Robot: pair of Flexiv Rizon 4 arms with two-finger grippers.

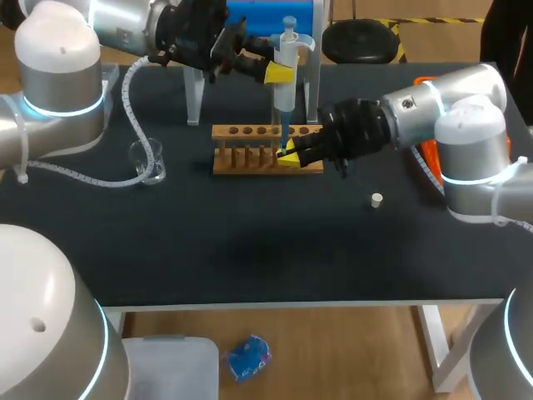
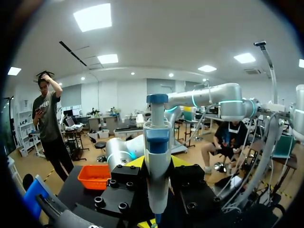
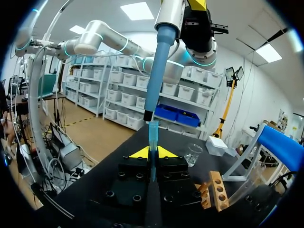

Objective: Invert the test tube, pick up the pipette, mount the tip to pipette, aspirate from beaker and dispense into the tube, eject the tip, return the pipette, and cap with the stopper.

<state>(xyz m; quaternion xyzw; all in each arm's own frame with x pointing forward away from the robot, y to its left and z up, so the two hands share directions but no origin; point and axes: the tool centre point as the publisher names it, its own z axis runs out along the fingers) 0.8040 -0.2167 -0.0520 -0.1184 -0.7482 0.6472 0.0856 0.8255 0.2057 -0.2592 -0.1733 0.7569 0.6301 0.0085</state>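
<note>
My left hand (image 1: pixel 281 75) is clamped on the pipette (image 1: pixel 287 46). It holds the pipette upright over the rack (image 1: pixel 226 163), at the far middle of the surface (image 1: pixel 250 242). My right hand (image 1: pixel 289 157) squeezes the blue tip (image 3: pixel 153 133) at the rack, just under the pipette's end. The beaker (image 1: pixel 147 160) stands to the left. The little stopper (image 1: pixel 376 199) lies to the right, nearer.
</note>
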